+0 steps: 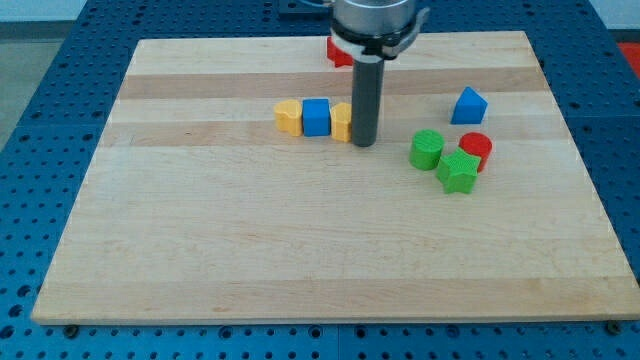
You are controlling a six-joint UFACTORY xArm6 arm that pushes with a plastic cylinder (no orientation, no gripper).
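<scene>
My tip [363, 143] rests on the wooden board [250, 250] just right of a row of three blocks. It touches or nearly touches a yellow block [342, 121], partly hidden behind the rod. Left of that sit a blue cube [316, 117] and another yellow block [289, 116]. To the tip's right lie a green cylinder [426, 149], a green star-like block [458, 171] and a red cylinder [476, 148], bunched together. A blue triangular block [468, 105] stands above them.
A red block [338, 51] lies near the board's top edge, mostly hidden behind the arm's body [378, 22]. Blue perforated table surface [40, 90] surrounds the board on all sides.
</scene>
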